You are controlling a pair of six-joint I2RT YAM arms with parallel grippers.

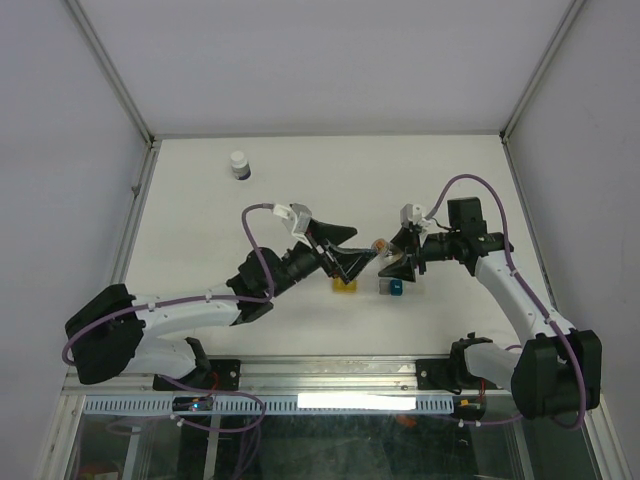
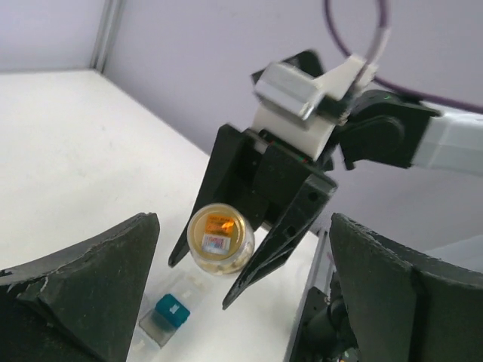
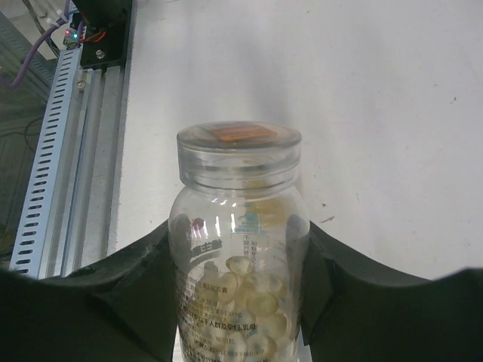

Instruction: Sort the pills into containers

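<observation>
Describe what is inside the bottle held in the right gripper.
Pale oval pills fill the lower part of the bottle; the upper part looks empty under the closed lid. The right gripper has its fingers over the lower sides.

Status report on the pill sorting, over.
Right gripper shut on pill bottle, cap on. Left gripper open, facing it. Yellow container, teal container on table, no obstruction seen.

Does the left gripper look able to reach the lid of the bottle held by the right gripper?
Probably yes: the left gripper is open, facing the bottle's lid, with nothing between.
</observation>
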